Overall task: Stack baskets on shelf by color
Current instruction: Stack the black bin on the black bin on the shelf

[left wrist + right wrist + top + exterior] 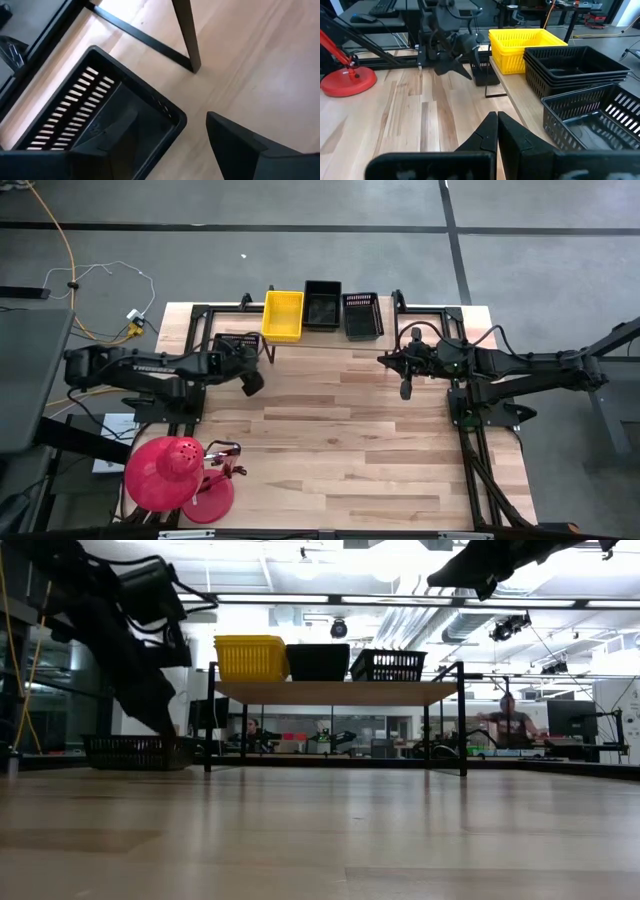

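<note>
On the shelf (300,342) at the table's far edge stand a yellow basket (283,315) and two black baskets (322,305) (362,315) side by side. Another black basket (95,115) rests on its bottom on the table beside the shelf's left leg (187,35). My left gripper (172,117) is open and slants down over this basket's corner, one finger over its inside and the other outside over the table. My right gripper (406,390) hangs shut above the table's right half, holding nothing. My left gripper stands astride the corner wall (170,112) of the black basket on the table, coming at it slanting from above. Whether either finger touches the wall, I cannot tell.
A red dome-shaped object (165,473) and a red round base (210,498) stand at the near left corner. Black frames (480,450) run along the table's left and right sides. Bare wood (340,430) lies between the arms. People sit in the room beyond the table (510,725).
</note>
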Action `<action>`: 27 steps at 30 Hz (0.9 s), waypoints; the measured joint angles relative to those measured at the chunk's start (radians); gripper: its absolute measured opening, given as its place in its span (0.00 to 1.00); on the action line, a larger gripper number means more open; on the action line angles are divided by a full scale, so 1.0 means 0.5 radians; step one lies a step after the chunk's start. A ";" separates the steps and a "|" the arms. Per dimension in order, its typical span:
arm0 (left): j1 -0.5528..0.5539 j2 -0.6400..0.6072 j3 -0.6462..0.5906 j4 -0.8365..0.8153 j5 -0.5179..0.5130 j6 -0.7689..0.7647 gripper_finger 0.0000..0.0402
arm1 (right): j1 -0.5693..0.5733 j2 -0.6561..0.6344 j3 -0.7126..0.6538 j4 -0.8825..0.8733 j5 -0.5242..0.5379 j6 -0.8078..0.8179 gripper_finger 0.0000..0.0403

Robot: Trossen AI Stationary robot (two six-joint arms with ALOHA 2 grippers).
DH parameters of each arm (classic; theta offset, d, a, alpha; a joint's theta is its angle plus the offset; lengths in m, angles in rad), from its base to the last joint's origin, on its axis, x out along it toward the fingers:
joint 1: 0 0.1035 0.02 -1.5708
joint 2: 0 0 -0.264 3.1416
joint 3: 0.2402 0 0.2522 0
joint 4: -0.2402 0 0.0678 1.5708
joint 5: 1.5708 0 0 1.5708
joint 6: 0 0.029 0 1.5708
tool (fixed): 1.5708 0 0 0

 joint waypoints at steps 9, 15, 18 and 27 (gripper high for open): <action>0.157 0.223 0.000 0.027 -0.029 0.025 0.54 | 0.000 0.001 0.000 0.044 -0.018 0.001 0.00; 0.190 0.281 0.000 0.067 -0.034 0.042 0.43 | -0.001 0.001 0.000 0.046 -0.019 0.001 0.00; 0.189 0.274 0.000 0.042 0.034 0.023 0.24 | 0.000 0.001 0.000 0.046 -0.020 0.001 0.00; 0.031 0.172 0.099 -0.209 0.192 -0.165 0.01 | 0.000 0.001 0.000 0.060 -0.021 0.001 0.00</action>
